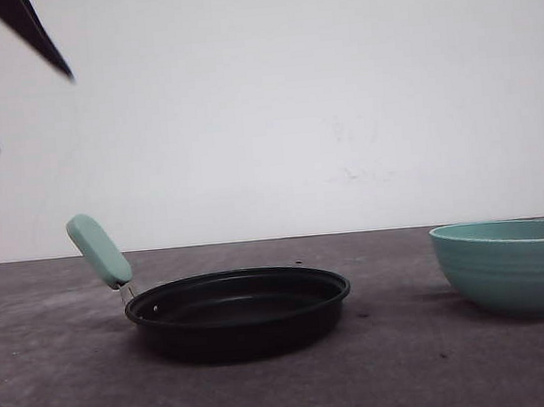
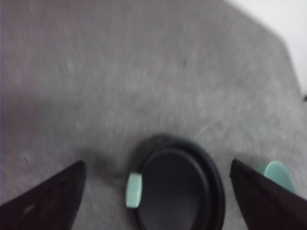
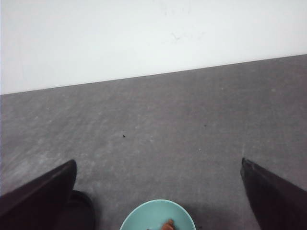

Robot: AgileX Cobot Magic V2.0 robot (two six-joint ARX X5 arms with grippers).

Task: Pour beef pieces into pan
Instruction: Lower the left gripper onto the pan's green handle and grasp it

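no readable text, no labels, no brands, no numbers, no signs

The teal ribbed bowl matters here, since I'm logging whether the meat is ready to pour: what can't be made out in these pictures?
- Front view: the teal ribbed bowl is cut off by the picture's edge, and its wall hides its contents.
- Right wrist view: the picture's edge crops the bowl; one reddish-brown beef piece peeks in, amount unknowable.
- Left wrist view: blurred; the shallow black pan is cropped.

pan (image 1: 238,312) centre table, bowl (image 1: 510,265) right
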